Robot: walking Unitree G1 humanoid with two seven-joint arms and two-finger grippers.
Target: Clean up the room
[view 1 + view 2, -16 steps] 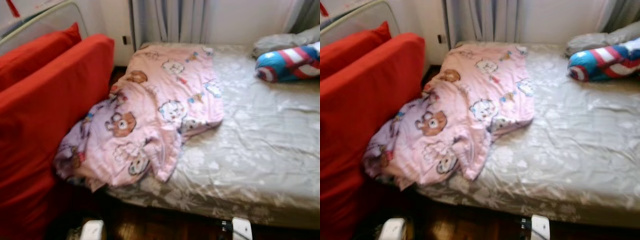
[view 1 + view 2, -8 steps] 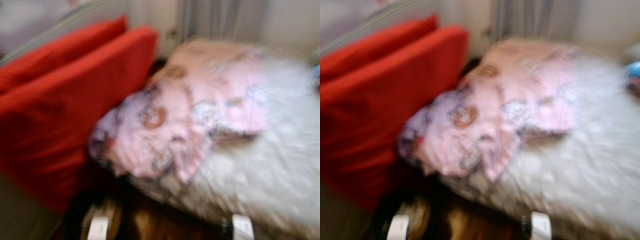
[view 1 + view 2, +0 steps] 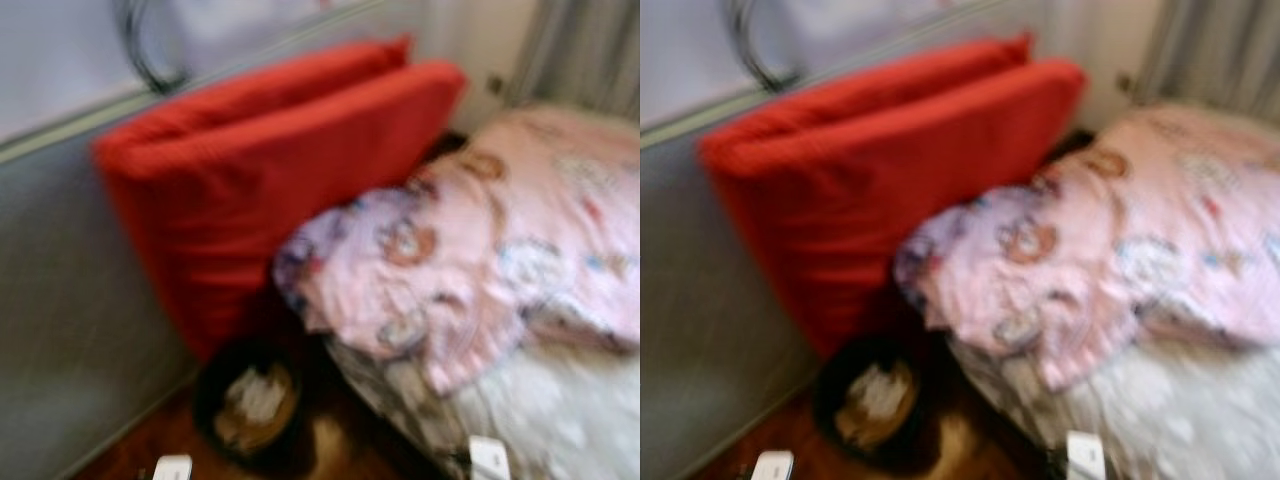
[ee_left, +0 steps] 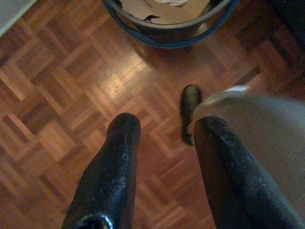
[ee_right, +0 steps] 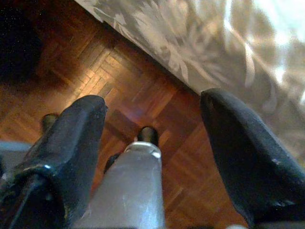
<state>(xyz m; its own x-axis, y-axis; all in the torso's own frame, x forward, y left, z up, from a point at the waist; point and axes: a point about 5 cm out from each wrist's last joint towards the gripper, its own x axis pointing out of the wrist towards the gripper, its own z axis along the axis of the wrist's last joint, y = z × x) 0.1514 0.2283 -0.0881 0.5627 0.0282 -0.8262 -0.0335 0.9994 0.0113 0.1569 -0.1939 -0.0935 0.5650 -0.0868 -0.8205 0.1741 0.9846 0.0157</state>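
A crumpled pink blanket (image 3: 480, 260) with cartoon bears lies on the bed (image 3: 560, 420), hanging over its near corner. Two red cushions (image 3: 270, 170) lean between the bed and a grey panel. On the floor below them stands a dark round bin (image 3: 248, 405) with paper scraps inside; its rim (image 4: 167, 28) also appears in the left wrist view. My left gripper (image 4: 164, 138) hangs open over the parquet near the bin. My right gripper (image 5: 157, 119) hangs open above the floor beside the bed's patterned edge (image 5: 190, 43). The head views are blurred.
A grey panel (image 3: 70, 300) with a pale rail on top runs along the left. Curtains (image 3: 590, 50) hang behind the bed. Parquet floor (image 4: 71, 95) lies between the panel and the bed. My own feet (image 4: 190, 112) show below the grippers.
The whole picture has swung: the camera turned left, bringing the grey panel and the bin into view and pushing the bed and blanket to the right. Nothing itself moved.
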